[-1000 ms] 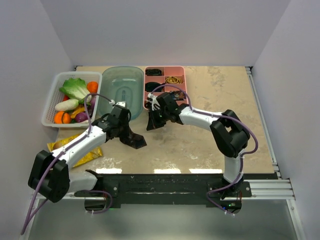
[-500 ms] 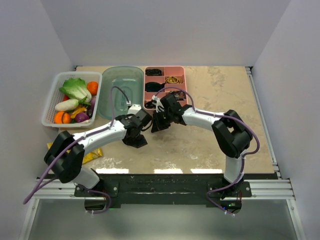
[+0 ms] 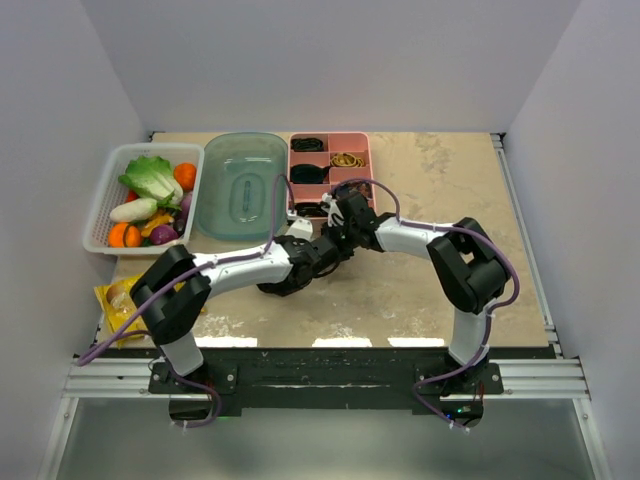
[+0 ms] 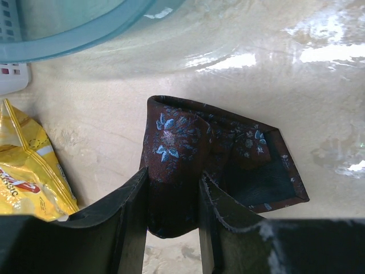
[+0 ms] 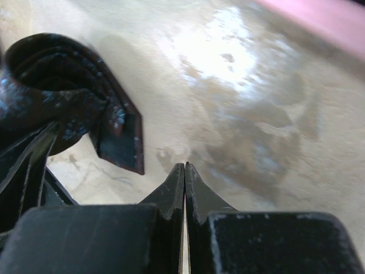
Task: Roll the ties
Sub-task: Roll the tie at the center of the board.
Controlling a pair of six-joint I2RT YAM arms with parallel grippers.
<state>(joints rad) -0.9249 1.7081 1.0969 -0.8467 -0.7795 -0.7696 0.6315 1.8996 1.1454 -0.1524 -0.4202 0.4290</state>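
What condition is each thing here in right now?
tie, partly rolled, pointed end loose
left fingers, closed on the tie
right fingers, shut, holding nothing
pink tray, several compartments filled
basket, full of vegetables

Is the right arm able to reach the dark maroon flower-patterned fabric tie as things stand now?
Probably yes: the tie lies just beside the shut right end effector with bare table between; the left end effector clamps its rolled part.
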